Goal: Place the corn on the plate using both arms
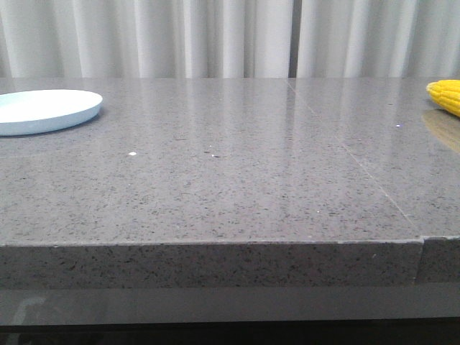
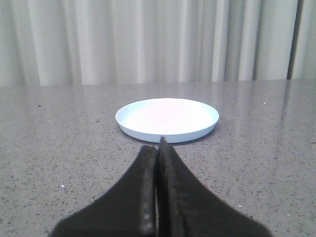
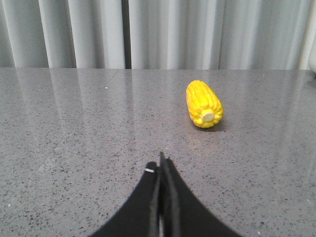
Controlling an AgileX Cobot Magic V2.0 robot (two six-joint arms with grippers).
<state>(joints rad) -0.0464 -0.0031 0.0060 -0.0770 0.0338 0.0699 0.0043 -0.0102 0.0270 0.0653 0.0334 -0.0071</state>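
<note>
The grey worktop (image 1: 230, 180) carries the plate (image 1: 43, 111) at 9 o'clock and the corn (image 1: 445, 95) at 3 o'clock, well apart; the corn is cut off at the frame, seemingly lying flat. Left end effector (image 2: 159, 148) and right end effector (image 3: 162, 163) are both clenched, empty.

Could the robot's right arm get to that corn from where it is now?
Probably yes: the corn lies on bare table ahead of the right gripper, nothing between them. The gripper is shut, so it must open first.
</note>
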